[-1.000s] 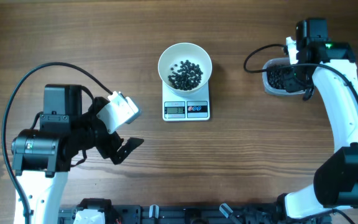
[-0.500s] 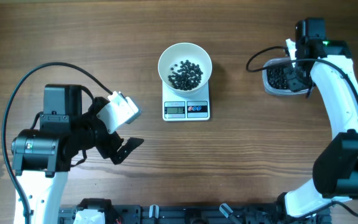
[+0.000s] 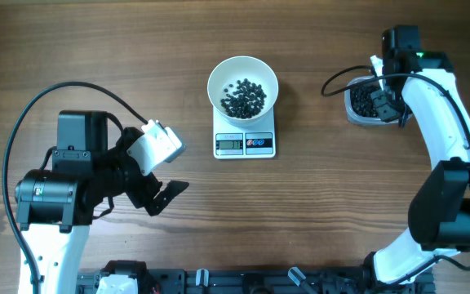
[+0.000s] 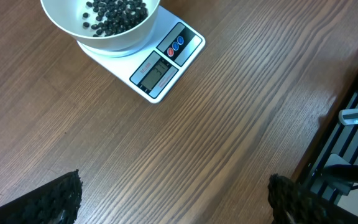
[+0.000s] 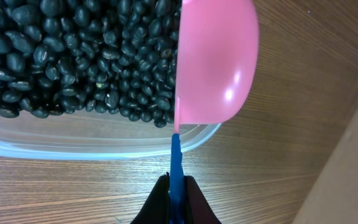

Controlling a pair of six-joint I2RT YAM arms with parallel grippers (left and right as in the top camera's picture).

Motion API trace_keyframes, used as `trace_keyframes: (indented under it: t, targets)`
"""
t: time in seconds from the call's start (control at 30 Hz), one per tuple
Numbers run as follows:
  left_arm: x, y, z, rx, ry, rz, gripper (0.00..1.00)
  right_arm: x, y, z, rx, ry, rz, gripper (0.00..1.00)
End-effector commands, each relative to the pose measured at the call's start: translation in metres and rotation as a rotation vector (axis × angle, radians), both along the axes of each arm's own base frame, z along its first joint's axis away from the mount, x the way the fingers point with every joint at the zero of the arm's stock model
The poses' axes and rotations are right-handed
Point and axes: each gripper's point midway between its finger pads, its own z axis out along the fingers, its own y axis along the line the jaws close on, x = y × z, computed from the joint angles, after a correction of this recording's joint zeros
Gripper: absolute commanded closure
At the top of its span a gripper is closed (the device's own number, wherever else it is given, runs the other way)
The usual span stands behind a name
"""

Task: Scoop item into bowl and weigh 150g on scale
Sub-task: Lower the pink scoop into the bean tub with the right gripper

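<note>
- Overhead: the bowl (image 3: 243,75) sits on the scale (image 3: 245,144), holding a thin layer of beans (image 3: 243,98). The display is unreadable, so more scooping is probably needed. The right arm reaches over the tub (image 3: 357,110) at 3 o'clock.
- Left wrist: the left gripper (image 4: 176,205) is spread wide and empty, parked at 7 o'clock from the scale.
- Right wrist: the right gripper (image 5: 176,190) is clamped on the pink scoop (image 5: 216,62) by its handle, with the scoop on edge at 12 o'clock over the tub's beans.

No legible text (scale (image 4: 166,59) display too blurred)

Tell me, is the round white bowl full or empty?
Partly filled: small black beans cover only the bottom of the round white bowl; its inner wall shows bare.
</note>
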Motion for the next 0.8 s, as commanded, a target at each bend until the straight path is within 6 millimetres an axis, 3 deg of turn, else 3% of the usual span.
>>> trace_keyframes:
  t: [0.0, 0.2, 0.77]
  targets:
    - [0.002, -0.001, 0.007, 0.005, -0.034, -0.022, 0.0, 0.002, -0.005, -0.016, -0.023, 0.058, 0.013, 0.96]
    - [0.002, -0.001, 0.007, 0.005, -0.034, -0.022, 0.0, 0.002, 0.021, -0.027, 0.14, 0.067, 0.055, 0.96]
    - [0.002, -0.001, 0.007, 0.005, -0.034, -0.022, 0.0, -0.001, 0.055, -0.034, 0.35, 0.066, 0.046, 0.96]
